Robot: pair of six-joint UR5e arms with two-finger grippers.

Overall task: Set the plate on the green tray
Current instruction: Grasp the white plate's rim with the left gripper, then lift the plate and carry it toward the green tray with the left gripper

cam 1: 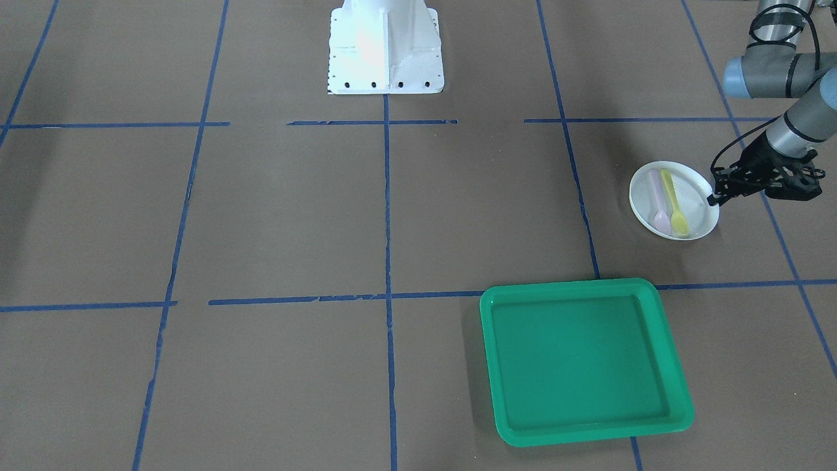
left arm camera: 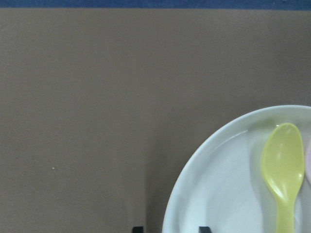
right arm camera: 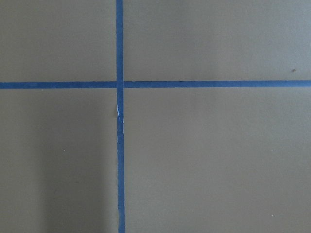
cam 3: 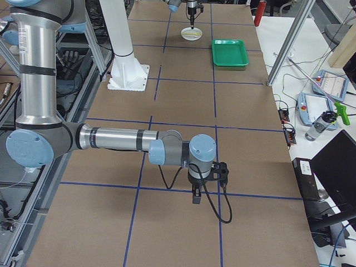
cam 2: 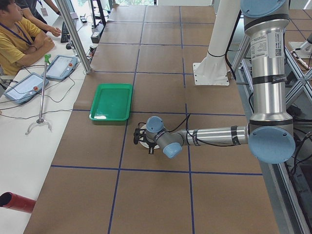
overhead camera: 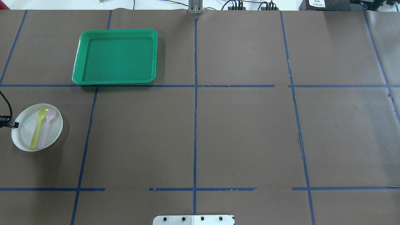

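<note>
Brown paper surface [cam 1: 294,216] gridded with blue tape [cam 1: 387,196]; white base [cam 1: 386,49] at top centre of the front view. White round plate [cam 1: 696,196] sits flat on the surface at right middle of that view, not on the tray yet. Two spoons lie in it side by side, yellow spoon [cam 1: 673,203] and pink spoon [cam 1: 657,203], long axes up-down in frame, bowls toward the lower edge.

The left end effector [cam 1: 714,196] is at the plate's right rim, coming in from frame right. In the left wrist view the fingertips [left arm camera: 137,228] are apart, one outside the rim and one over the plate's inside: astride the rim, apparently not clamped.

Green tray [cam 1: 582,360], empty, is at lower right-centre, below and left of the plate, well apart, one tape line between.

Likely move: close on the rim, lift, carry down-left. The path looks open. Risk: the loose spoons may slide if the plate tips from a one-edge grip.

The right end effector [cam 3: 196,196] is far off, in the right side view only; cannot tell if apart or together.
</note>
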